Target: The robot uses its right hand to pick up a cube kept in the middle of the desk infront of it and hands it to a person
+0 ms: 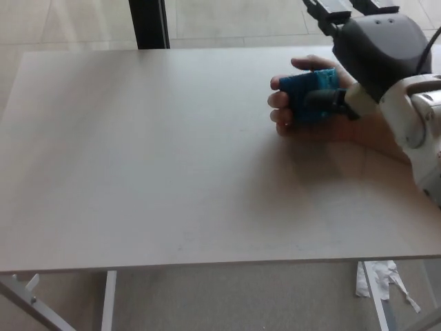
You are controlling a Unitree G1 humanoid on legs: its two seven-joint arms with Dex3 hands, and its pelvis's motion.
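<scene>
Cube [311, 95] lies in the person's palm [324, 114], just below-left of the right hand | right hand [375, 45] raised above it, fingers apart at top edge, holding nothing; thumb tip looks close over the cube | left hand unseen | desk [151, 158] | judgement: handover done, retreat upward next
</scene>
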